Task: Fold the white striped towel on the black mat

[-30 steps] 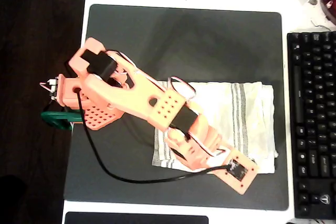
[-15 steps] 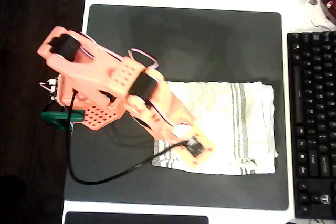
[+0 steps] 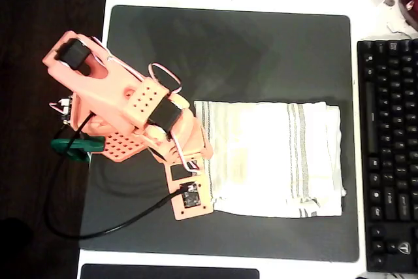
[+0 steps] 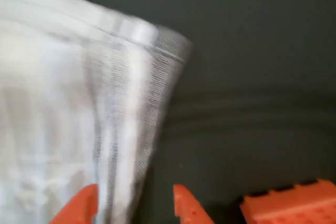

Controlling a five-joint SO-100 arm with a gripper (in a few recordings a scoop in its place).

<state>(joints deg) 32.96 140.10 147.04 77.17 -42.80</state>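
Note:
The white striped towel (image 3: 268,158) lies flat on the right half of the black mat (image 3: 228,50), apparently doubled over, with grey stripes near its left and right edges. My orange gripper (image 3: 194,184) hangs over the towel's lower left edge. In the wrist view the gripper (image 4: 134,203) is open. Its two orange fingertips (image 4: 79,208) stand apart at the bottom, with the towel's (image 4: 63,103) blurred striped edge running down between them and the mat (image 4: 252,77) to the right. Whether the fingers touch the cloth I cannot tell.
A black keyboard (image 3: 388,155) lies right of the mat, close to the towel. The arm's base (image 3: 98,129) and a green clamp (image 3: 75,148) sit at the mat's left edge. A black cable (image 3: 98,230) loops over the mat's lower left. Small items lie along the top edge.
The arm has drawn back to the left, carrying the gripper from the towel's lower right area across to its left edge. The towel does not look shifted.

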